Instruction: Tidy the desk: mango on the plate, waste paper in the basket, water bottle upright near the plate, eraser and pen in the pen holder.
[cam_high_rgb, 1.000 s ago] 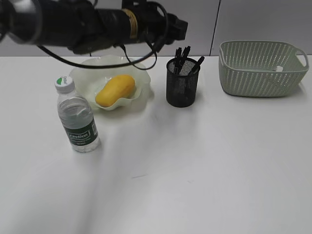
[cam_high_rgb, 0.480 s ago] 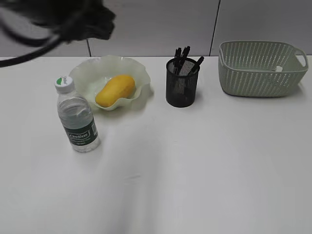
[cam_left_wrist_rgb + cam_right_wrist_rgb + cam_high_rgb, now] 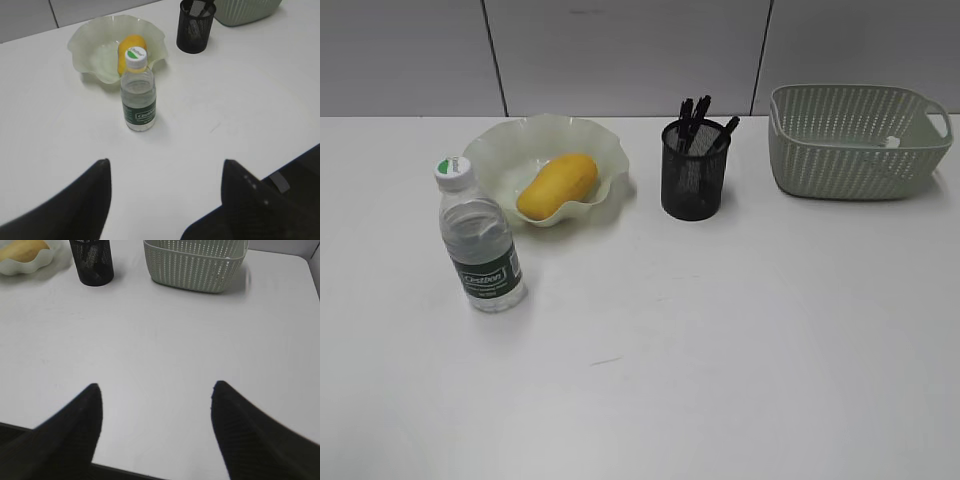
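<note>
Desk (image 3: 740, 380) at an apparently finished stage. Left pincer (image 3: 165, 175) and right pincer (image 3: 155, 400) both hang released and empty above bare desk, well apart from every object; neither appears in the exterior view.

The water bottle (image 3: 480, 245) stands upright, long axis vertical, straight ahead of the left pincer and just beside the plate (image 3: 500, 150), where the mango (image 3: 556, 186) lies. That arm is nearer should the bottle need adjusting.

The pen holder (image 3: 693, 180) bears pens (image 3: 697, 110); the eraser cannot be made out.

The exterior view alone shows something small and white, probably the waste paper (image 3: 891, 142), inside the basket (image 3: 850, 160); the right wrist view shows little beyond its outer wall.
</note>
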Tool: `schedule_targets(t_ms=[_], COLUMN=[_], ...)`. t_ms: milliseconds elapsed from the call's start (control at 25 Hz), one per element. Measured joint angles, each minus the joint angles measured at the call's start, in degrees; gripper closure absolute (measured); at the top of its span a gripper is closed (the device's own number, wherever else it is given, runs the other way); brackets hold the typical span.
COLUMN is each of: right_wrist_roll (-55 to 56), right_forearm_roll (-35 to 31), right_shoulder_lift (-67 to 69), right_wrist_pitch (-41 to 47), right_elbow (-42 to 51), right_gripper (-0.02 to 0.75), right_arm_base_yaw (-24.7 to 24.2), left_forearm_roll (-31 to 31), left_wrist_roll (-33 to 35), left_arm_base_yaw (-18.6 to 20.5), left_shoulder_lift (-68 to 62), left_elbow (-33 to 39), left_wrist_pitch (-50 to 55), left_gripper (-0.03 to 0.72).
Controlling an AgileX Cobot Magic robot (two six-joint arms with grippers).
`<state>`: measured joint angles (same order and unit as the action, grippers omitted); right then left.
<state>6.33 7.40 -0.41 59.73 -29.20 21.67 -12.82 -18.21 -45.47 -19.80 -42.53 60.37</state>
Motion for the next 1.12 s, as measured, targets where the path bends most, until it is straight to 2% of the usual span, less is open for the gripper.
schedule_targets(t_ms=[80, 160, 280, 480, 600, 960, 1040, 1120], right_wrist_roll=[0.0, 0.0, 0.0, 0.0, 0.0, 0.0, 0.0, 0.0], right_forearm_roll=[0.0, 0.0, 0.0, 0.0, 0.0, 0.0, -0.1, -0.1], right_shoulder_lift=[0.0, 0.0, 0.0, 0.0, 0.0, 0.0, 0.0, 0.0], right_wrist_pitch=[0.0, 0.0, 0.0, 0.0, 0.0, 0.0, 0.0, 0.0], right_elbow=[0.0, 0.0, 0.0, 0.0, 0.0, 0.0, 0.0, 0.0], right_gripper=[0.142, 0.134, 0.172, 0.26, 0.291, 0.307, 0.307, 0.307], right_arm_base_yaw=[0.0, 0.0, 0.0, 0.0, 0.0, -0.1, -1.3, -4.7], left_forearm_roll=[-0.1, -0.1, 0.6, 1.9, 5.1, 7.3, 7.4, 7.5], left_wrist_roll=[0.0, 0.1, 0.4, 2.1, 5.3, 7.9, 7.9, 7.9], left_arm_base_yaw=[0.0, 0.0, 0.0, 0.0, 0.0, 0.0, 2.0, 7.6], left_shoulder_lift=[5.9, 9.8, 12.9, 13.7, 13.8, 14.3, 14.5, 15.2], left_elbow=[2.7, 5.8, 9.6, 10.0, 11.2, 11.7, 11.7, 11.7], left_wrist_pitch=[0.2, 0.2, -1.3, -2.5, -0.6, 0.1, 0.1, 0.1], left_gripper=[0.169, 0.169, 0.168, 0.173, 0.187, 0.243, 0.26, 0.274])
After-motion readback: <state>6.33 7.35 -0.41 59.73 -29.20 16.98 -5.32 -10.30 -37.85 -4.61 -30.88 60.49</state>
